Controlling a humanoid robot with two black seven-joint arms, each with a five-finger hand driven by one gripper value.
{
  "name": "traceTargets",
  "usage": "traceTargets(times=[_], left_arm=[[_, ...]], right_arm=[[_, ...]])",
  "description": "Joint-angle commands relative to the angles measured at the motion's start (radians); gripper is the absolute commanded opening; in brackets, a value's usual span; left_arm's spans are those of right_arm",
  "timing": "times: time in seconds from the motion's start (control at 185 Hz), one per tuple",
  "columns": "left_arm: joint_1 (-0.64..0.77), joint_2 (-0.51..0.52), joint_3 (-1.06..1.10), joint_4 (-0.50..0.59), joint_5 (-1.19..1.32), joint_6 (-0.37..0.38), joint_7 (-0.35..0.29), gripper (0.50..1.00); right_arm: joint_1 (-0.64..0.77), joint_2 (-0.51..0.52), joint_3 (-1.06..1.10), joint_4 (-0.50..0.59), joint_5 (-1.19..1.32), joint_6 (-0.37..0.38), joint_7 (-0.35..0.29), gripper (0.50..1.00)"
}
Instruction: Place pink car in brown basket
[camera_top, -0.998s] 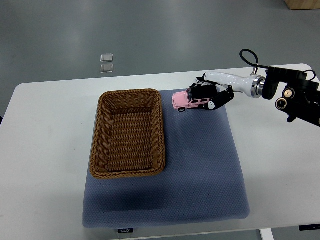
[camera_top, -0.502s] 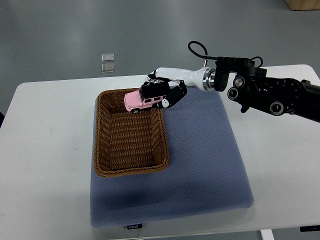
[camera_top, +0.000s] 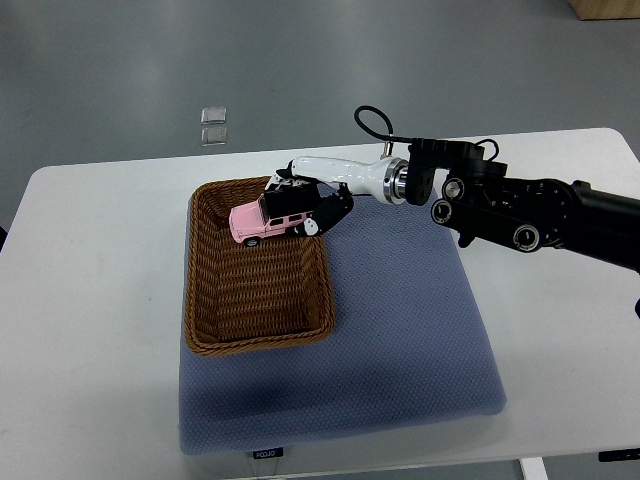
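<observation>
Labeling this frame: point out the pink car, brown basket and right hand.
pink car (camera_top: 258, 221), top view, on its pink side panel.
brown basket (camera_top: 254, 343), top view, on the near rim.
right hand (camera_top: 312, 199), top view, on the middle of the hand where it holds the car's rear.

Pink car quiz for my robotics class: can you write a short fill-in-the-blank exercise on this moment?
1. The pink car is gripped by the robot's ____ hand.
2. The car is over the far end of the ____ basket.
3. The basket sits on a blue ____.
4. The table is ____ in colour.

Missing words: right; brown; mat; white
</observation>
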Motion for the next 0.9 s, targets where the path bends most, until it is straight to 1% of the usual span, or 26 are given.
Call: traceTargets(times=[0.0, 0.237, 0.507, 0.512, 0.518, 0.523, 0.529, 0.534, 0.539, 0.545, 0.55, 0.556, 0.561, 0.566, 0.572, 0.577, 0.583, 0.599, 0.604, 0.609, 0.636, 0.642, 0.696, 0.755, 0.809, 0.895], left_arm=[[0.0, 0.0, 0.0, 0.0, 0.0, 0.0, 0.0, 1.0], [0.0, 0.0, 0.0, 0.0, 0.0, 0.0, 0.001, 1.0], [0.0, 0.0, 0.002, 0.0, 0.0, 0.0, 0.001, 1.0], [0.0, 0.0, 0.002, 0.0, 0.0, 0.0, 0.001, 1.0], [0.0, 0.0, 0.002, 0.0, 0.0, 0.0, 0.001, 1.0], [0.0, 0.0, 0.002, 0.0, 0.0, 0.0, 0.001, 1.0], [0.0, 0.0, 0.002, 0.0, 0.0, 0.0, 0.001, 1.0], [0.0, 0.0, 0.0, 0.0, 0.0, 0.0, 0.0, 1.0], [0.0, 0.0, 0.0, 0.0, 0.0, 0.0, 0.0, 1.0], [0.0, 0.0, 0.002, 0.0, 0.0, 0.0, 0.001, 1.0], [0.0, 0.0, 0.002, 0.0, 0.0, 0.0, 0.001, 1.0], [0.0, 0.0, 0.002, 0.0, 0.0, 0.0, 0.001, 1.0], [0.0, 0.0, 0.002, 0.0, 0.0, 0.0, 0.001, 1.0], [0.0, 0.0, 0.0, 0.0, 0.0, 0.0, 0.001, 1.0], [0.0, 0.0, 0.0, 0.0, 0.0, 0.0, 0.001, 1.0], [0.0, 0.0, 0.002, 0.0, 0.0, 0.0, 0.001, 1.0], [0.0, 0.0, 0.002, 0.0, 0.0, 0.0, 0.001, 1.0], [0.0, 0.0, 0.002, 0.0, 0.0, 0.0, 0.001, 1.0], [0.0, 0.0, 0.002, 0.0, 0.0, 0.0, 0.001, 1.0], [0.0, 0.0, 0.002, 0.0, 0.0, 0.0, 0.001, 1.0], [0.0, 0.0, 0.002, 0.0, 0.0, 0.0, 0.001, 1.0], [0.0, 0.0, 0.002, 0.0, 0.0, 0.0, 0.001, 1.0], [0.0, 0.0, 0.0, 0.0, 0.0, 0.0, 0.001, 1.0], [0.0, 0.0, 0.0, 0.001, 0.0, 0.0, 0.0, 1.0], [0.0, 0.0, -0.001, 0.001, 0.0, 0.0, 0.001, 1.0], [0.0, 0.0, -0.001, 0.001, 0.0, 0.0, 0.001, 1.0]], right_arm=[[-0.028, 0.041, 0.0, -0.028, -0.003, -0.024, 0.0, 0.5], [-0.08, 0.112, -0.003, -0.101, -0.016, -0.057, 0.0, 0.5], [-0.119, 0.129, -0.002, -0.112, -0.025, -0.084, 0.002, 0.5], [-0.12, 0.132, -0.002, -0.112, -0.025, -0.084, 0.002, 0.517], [-0.12, 0.132, -0.002, -0.112, -0.025, -0.084, 0.002, 0.517], [-0.12, 0.135, 0.0, -0.111, -0.025, -0.084, 0.002, 0.541], [-0.12, 0.135, 0.0, -0.11, -0.025, -0.084, 0.002, 0.541], [-0.12, 0.138, -0.002, -0.11, -0.025, -0.084, 0.002, 0.574], [-0.12, 0.138, -0.002, -0.11, -0.025, -0.084, 0.002, 0.574], [-0.122, 0.141, 0.0, -0.11, -0.023, -0.084, 0.002, 0.604], [-0.122, 0.141, 0.0, -0.11, -0.023, -0.084, 0.002, 0.605], [-0.122, 0.144, 0.0, -0.11, -0.023, -0.084, 0.002, 0.635], [-0.122, 0.144, 0.0, -0.11, -0.023, -0.084, 0.002, 0.635], [-0.122, 0.145, 0.0, -0.11, -0.023, -0.084, 0.002, 0.664], [-0.122, 0.146, 0.0, -0.11, -0.023, -0.084, 0.002, 0.664], [-0.122, 0.147, 0.0, -0.11, -0.023, -0.084, 0.002, 0.69], [-0.122, 0.147, 0.0, -0.11, -0.023, -0.084, 0.002, 0.69], [-0.122, 0.15, 0.0, -0.11, -0.025, -0.084, 0.002, 0.731], [-0.122, 0.15, 0.0, -0.11, -0.025, -0.084, 0.002, 0.731], [-0.123, 0.15, 0.0, -0.11, -0.025, -0.084, 0.002, 0.75], [-0.125, 0.152, 0.0, -0.11, -0.023, -0.084, 0.002, 0.782], [-0.126, 0.152, 0.0, -0.11, -0.023, -0.086, 0.002, 0.799], [-0.131, 0.152, 0.003, -0.11, -0.023, -0.086, 0.002, 0.86], [-0.131, 0.152, 0.008, -0.11, -0.023, -0.084, 0.002, 0.901], [-0.131, 0.152, 0.014, -0.11, -0.022, -0.084, 0.002, 0.913], [-0.126, 0.144, 0.023, -0.11, -0.009, -0.086, 0.002, 0.913]])
